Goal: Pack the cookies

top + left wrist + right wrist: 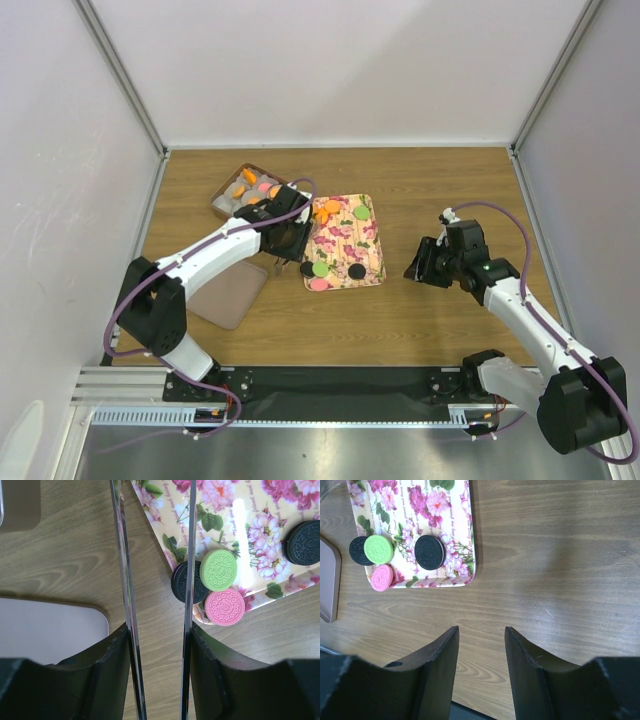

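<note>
The cookies lie on a floral tray (366,250): a black one (180,582), a green one (218,570) and a pink one (225,607) bunch at its near left corner, and another black cookie (303,542) sits further right. More orange and green cookies (328,210) lie at the tray's far end. My left gripper (157,630) is shut on metal tongs (190,555), whose two thin blades stand apart; the right blade crosses the black cookie's edge. The tong tips are out of view. My right gripper (481,630) hovers open and holds nothing, right of the tray (455,530).
A brown box (226,192) at the back left holds orange and pink cookies in white paper cups. Its pinkish-brown lid (228,293) lies flat on the table near the left arm. Frame posts and white walls close in the table.
</note>
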